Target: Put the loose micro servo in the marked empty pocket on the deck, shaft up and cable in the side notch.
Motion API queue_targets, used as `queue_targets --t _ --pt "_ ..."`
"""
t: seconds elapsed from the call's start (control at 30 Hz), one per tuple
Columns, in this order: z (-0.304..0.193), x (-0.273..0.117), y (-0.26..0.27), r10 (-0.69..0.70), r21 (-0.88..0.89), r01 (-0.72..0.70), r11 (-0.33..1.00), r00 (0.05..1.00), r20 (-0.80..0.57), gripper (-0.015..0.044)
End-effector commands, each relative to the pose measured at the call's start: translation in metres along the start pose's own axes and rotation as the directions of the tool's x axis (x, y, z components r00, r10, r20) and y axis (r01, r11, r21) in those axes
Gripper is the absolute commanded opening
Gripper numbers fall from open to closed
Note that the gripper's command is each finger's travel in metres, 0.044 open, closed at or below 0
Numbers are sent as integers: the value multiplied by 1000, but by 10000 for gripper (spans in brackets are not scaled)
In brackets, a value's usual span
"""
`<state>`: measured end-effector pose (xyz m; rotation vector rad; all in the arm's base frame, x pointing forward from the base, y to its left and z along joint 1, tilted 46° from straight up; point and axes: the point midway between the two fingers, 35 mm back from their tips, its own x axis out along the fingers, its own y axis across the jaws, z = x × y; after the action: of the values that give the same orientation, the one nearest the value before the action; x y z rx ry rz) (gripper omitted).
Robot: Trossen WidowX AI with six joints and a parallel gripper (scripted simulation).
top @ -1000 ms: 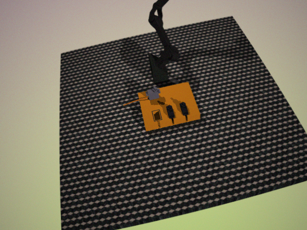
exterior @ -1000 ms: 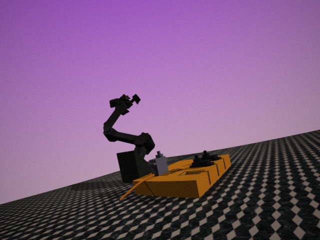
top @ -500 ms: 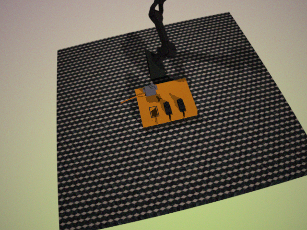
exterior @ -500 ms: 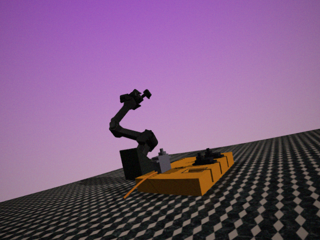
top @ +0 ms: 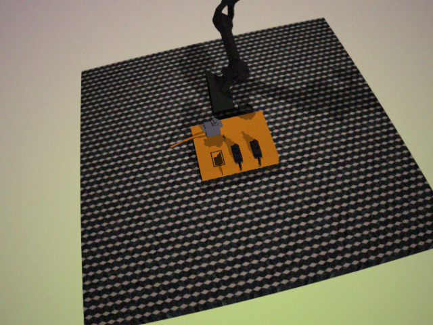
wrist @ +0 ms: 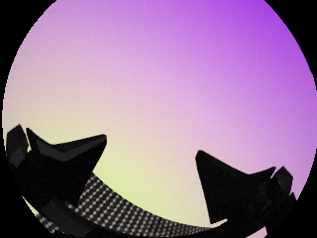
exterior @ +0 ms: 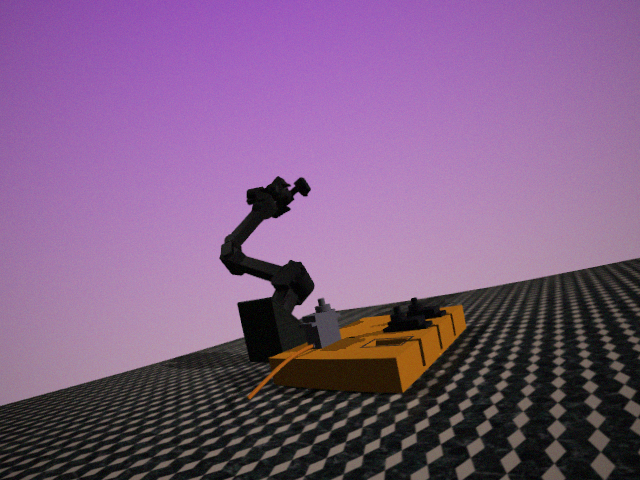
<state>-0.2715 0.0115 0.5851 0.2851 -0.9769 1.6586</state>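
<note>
The jaws are standing wide open and are holding nothing. In the wrist view the two dark fingertips are sitting far apart, with only sky and a strip of the checked counter showing between them. The gripper is hanging high in the air at the end of the bent black arm, well above everything and pointing away from the work.

Down below, the little gray motor is standing upright on top of the orange deck, near the back corner by the arm's base. Its shaft is pointing up. Its thin orange cable is trailing off the edge of the deck and onto the counter.

The marked empty pocket is sitting at the front of the deck, well apart from the motor. Two black motors are already sitting in the pockets beside it.

So the job looks like it is only beginning. Nothing is being held yet. The jaws are needing to come down, take the motor, carry it to the pocket, push it flat with the cable in the notch, let go and move away.
</note>
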Motion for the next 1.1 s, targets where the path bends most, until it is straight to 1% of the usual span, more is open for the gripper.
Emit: queue_targets --t 0.0,0.2,0.5,0.63,0.87,1.07 --pt "-8 6 -22 -48 33 48 998 999 -15 440" --pt "-20 13 -54 -119 55 121 991 992 -30 440" --pt "-24 15 -68 -152 63 154 986 988 -28 440" --pt "-31 16 -85 -192 57 195 979 980 -41 440" --pt "-52 18 -132 -302 70 307 949 950 -74 440" --pt "-63 18 -158 -368 63 374 925 925 -90 440"
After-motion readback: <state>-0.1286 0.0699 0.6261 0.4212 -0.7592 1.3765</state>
